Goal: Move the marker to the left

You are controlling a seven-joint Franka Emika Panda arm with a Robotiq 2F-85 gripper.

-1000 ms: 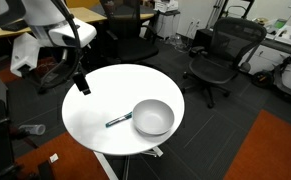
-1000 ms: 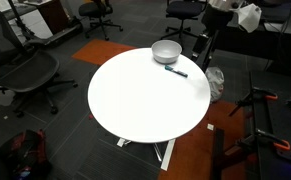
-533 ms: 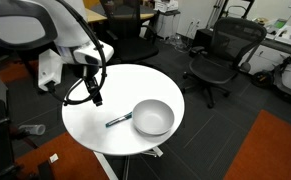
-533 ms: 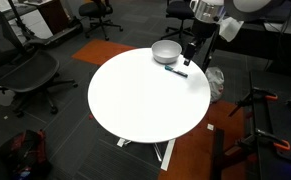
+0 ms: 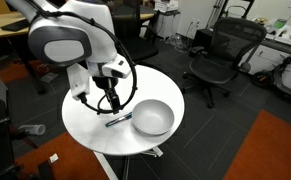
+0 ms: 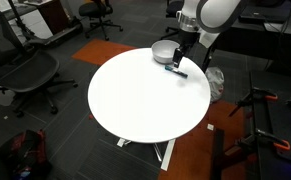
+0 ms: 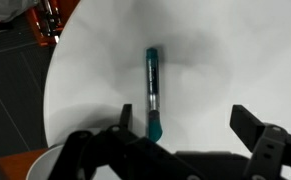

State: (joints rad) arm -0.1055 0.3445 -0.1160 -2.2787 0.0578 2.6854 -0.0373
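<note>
The round white table (image 5: 157,86) carries the things. The robot arm (image 5: 70,42) bends over it. The grey bowl (image 5: 153,117) stands near the table edge. The gripper (image 7: 185,125) hangs above the table, fingers spread apart, holding nothing. The marker (image 7: 152,95) lies flat on the table just beside the bowl, under the gripper.

We see a round white table (image 5: 157,85) (image 6: 140,100), a grey bowl (image 5: 153,118) (image 6: 166,51) upright close to its edge, black office chairs (image 5: 217,55) (image 6: 25,70) standing apart from the table, and orange carpet patches (image 5: 272,150) (image 6: 95,50) on dark floor.
</note>
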